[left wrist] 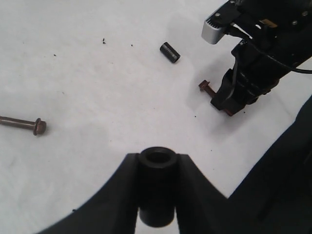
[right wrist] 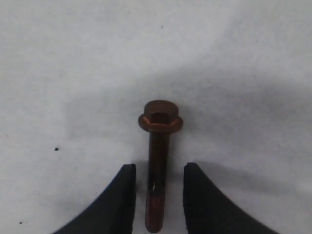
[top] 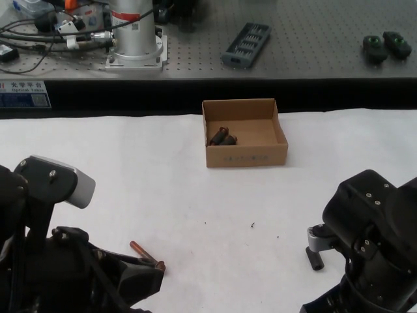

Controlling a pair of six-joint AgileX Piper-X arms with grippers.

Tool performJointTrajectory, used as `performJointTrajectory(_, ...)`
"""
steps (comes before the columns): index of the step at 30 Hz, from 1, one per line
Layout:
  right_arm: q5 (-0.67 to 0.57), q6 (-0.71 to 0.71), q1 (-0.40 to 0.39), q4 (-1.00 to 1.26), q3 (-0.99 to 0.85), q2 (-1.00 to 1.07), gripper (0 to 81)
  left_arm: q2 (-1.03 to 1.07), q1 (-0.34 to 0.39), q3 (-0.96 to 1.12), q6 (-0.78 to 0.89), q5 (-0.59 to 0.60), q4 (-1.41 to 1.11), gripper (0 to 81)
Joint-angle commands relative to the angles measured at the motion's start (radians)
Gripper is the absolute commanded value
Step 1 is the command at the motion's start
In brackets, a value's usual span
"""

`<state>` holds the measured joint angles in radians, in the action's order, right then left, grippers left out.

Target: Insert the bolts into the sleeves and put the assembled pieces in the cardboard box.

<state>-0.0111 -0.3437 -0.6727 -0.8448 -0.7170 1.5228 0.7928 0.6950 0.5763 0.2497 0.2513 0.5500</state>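
My left gripper [left wrist: 157, 157] is shut on a black sleeve [left wrist: 157, 190], held upright with its bore facing the camera. On the white sheet near it lies a rusty bolt [left wrist: 22, 123], also visible as the bolt [top: 144, 254] by the left arm. My right gripper [right wrist: 159, 168] is open, its fingers straddling a second bolt [right wrist: 158, 146] that lies flat, with a small gap on each side of the shank. A loose sleeve [left wrist: 170, 52] lies beside the right arm [top: 371, 241]. The cardboard box [top: 244, 156] stands at the centre back with two assembled pieces [top: 223, 137] inside.
The white sheet [top: 195, 195] covers the bench between the arms and the box. Behind it, on the perforated table, are a metal post base [top: 133, 39], cables, a dark tray [top: 246, 43] and two black and green parts [top: 386, 45].
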Motion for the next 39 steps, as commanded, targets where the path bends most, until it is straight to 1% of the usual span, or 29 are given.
performJointTrajectory(1, 0.02, -0.008, 0.007, 0.009, -0.007, 0.007, 24.7, -0.01, -0.003, 0.006, 0.014, 0.008, -0.005, 11.3)
performJointTrajectory(11, 0.047, -0.058, 0.007, 0.048, -0.008, 0.007, 24.7, -0.01, -0.003, 0.006, 0.029, 0.008, -0.005, 11.3)
performJointTrajectory(18, 0.062, -0.089, 0.007, 0.056, -0.008, 0.007, 17.8, -0.01, -0.003, 0.006, 0.029, 0.008, -0.005, 11.3)
performJointTrajectory(25, 0.03, -0.114, 0.007, 0.062, -0.008, 0.039, 17.8, -0.01, -0.003, 0.006, 0.029, 0.008, -0.005, 11.3)
performJointTrajectory(33, 0.022, -0.119, -0.036, 0.067, -0.008, 0.084, 17.8, -0.01, -0.003, 0.006, 0.029, 0.008, -0.005, 11.3)
performJointTrajectory(36, 0.034, -0.122, -0.04, 0.069, -0.008, 0.084, 17.8, -0.01, -0.003, 0.006, 0.029, 0.008, -0.005, 11.3)
performJointTrajectory(38, 0.043, -0.128, -0.04, 0.066, -0.008, 0.084, 16.5, -0.01, -0.003, 0.006, 0.029, 0.008, -0.005, 11.3)
performJointTrajectory(39, 0.046, -0.128, -0.04, 0.066, -0.008, 0.084, 14.4, -0.01, -0.003, 0.006, 0.029, 0.008, -0.005, 11.3)
